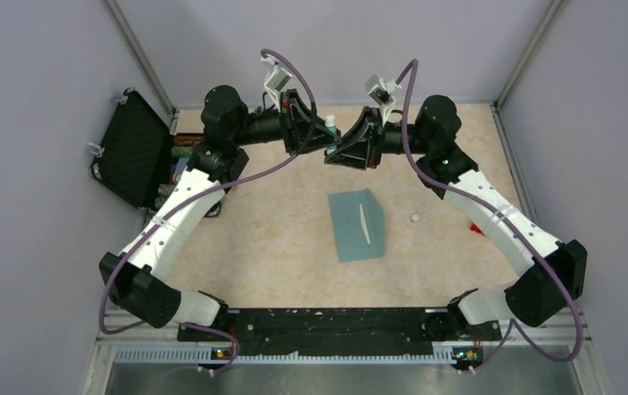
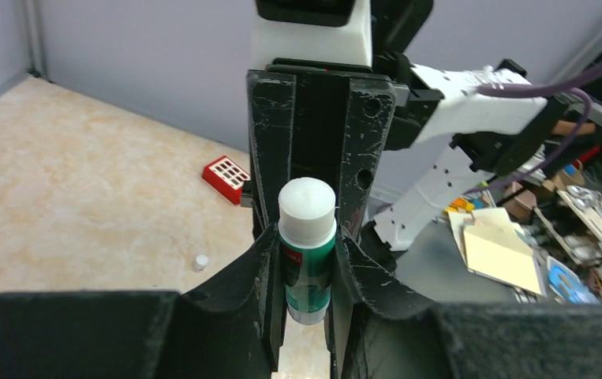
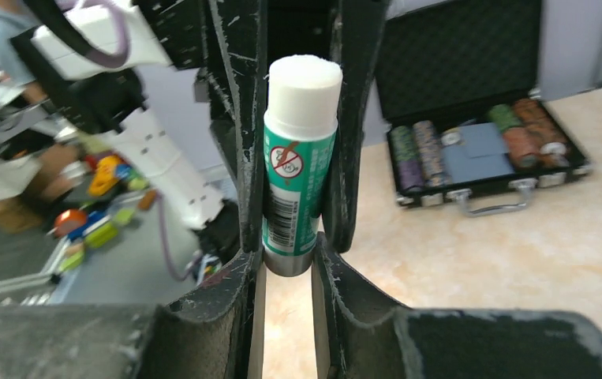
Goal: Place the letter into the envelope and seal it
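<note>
— Well, where do we see the envelope (image 1: 351,226)?
— Flat at the middle of the table (image 1: 253,239). Near the far edge we have the left end effector (image 2: 307,268) and right end effector (image 3: 288,260) both pinching one green glue stick (image 3: 297,158).

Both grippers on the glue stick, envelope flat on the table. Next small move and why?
Probably open the right gripper so the left gripper alone holds the glue stick. Both are shut on the upright stick, so it can't travel to the envelope, which lies flat well apart, untouched.
</note>
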